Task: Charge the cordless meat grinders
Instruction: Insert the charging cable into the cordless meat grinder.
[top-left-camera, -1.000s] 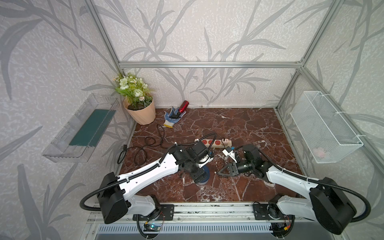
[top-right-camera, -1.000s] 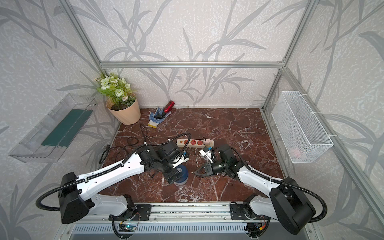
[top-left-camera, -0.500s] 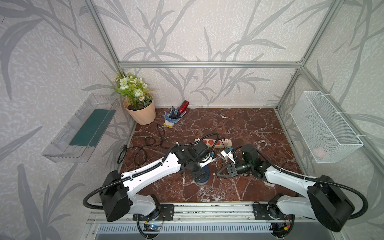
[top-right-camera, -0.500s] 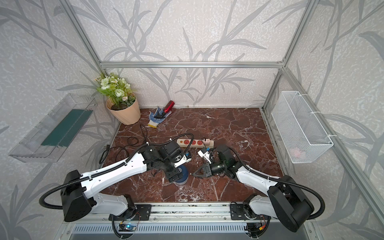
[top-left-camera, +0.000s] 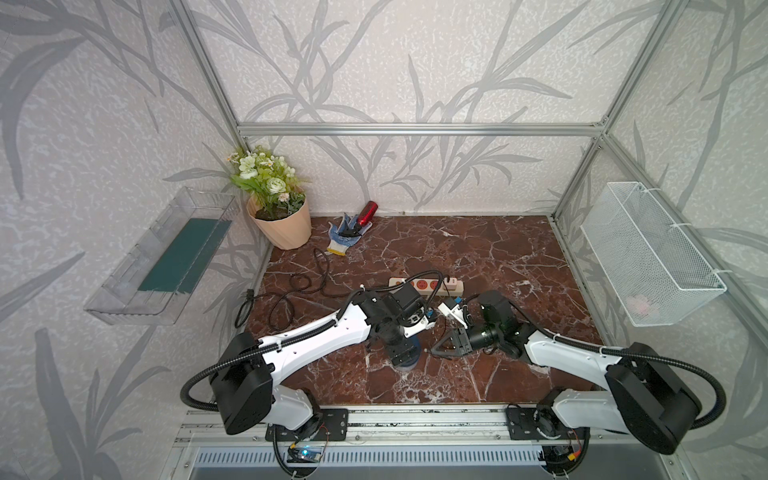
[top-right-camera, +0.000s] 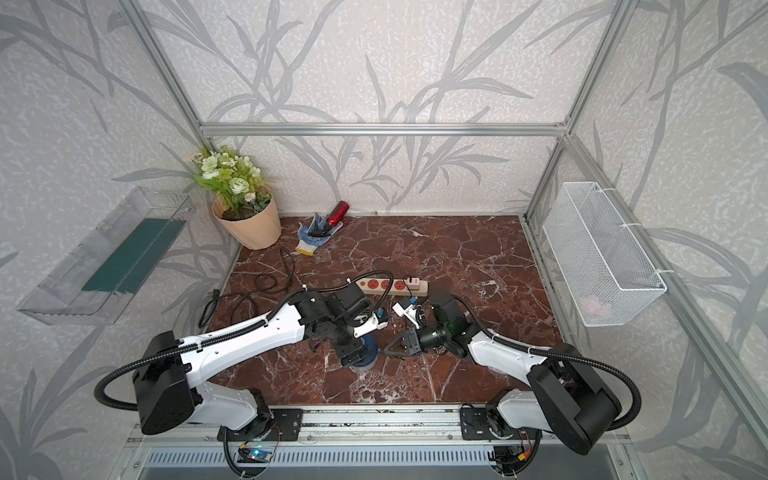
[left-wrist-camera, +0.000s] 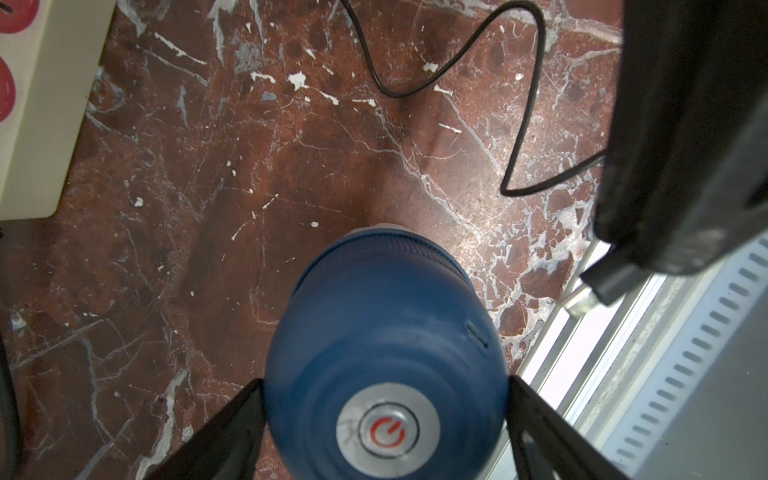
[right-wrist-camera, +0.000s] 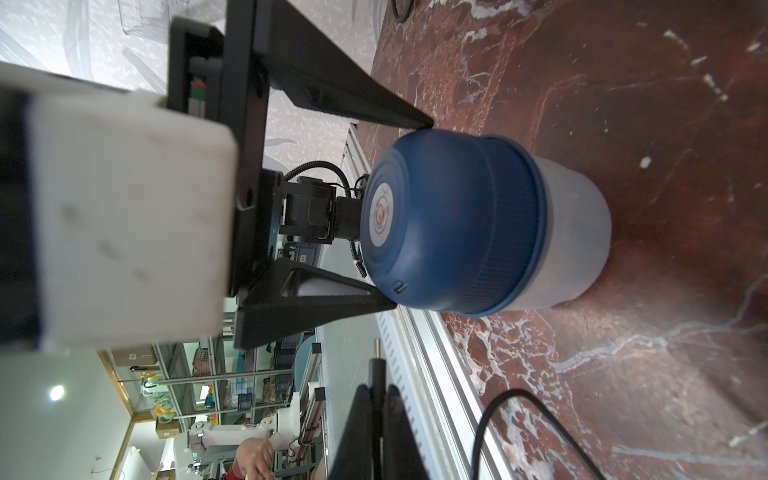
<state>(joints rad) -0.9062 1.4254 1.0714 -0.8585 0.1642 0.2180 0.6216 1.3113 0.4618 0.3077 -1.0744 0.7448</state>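
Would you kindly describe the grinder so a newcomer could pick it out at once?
On the marble floor, look near the front edge, about midway across. The grinder stands upright between the fingers of the left hand. It alone is a squat blue dome with a silver power button on a clear bowl; the red cylinder lies by the back wall.

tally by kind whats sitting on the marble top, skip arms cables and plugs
dark blue domed meat grinder with clear bowl: 1
beige power strip with red sockets: 1
peach pot of green and white flowers: 1
red cylinder bottle: 1
blue and white work glove: 1
total: 5
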